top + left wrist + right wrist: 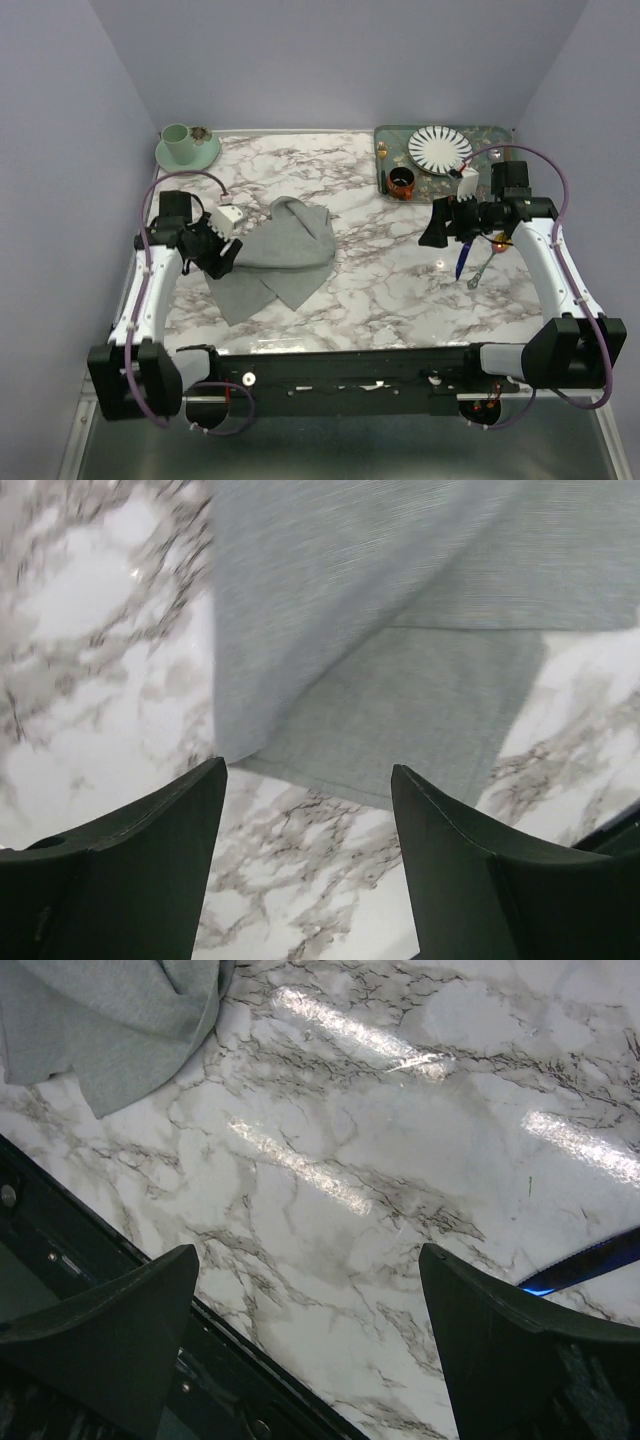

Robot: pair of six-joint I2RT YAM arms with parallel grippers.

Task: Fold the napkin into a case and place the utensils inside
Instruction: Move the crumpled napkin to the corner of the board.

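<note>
Left jaws are spread wide with nothing between them, tips just short of the napkin's [400, 630] edge. Right jaws gape fully over the glossy marble surface [400, 1160], empty too. Napkin's soft matte grey cloth, rumpled and half folded on the left side. The slim utensils [461, 263] lie over on the right.

No text, label, brand mark, number or sign is legible on the mid-grey cloth napkin [285, 250], the white-and-black striped round plate [440, 148], the pale green cup [176, 137], the white marble-patterned table top [380, 270] or any other surface in view.
</note>
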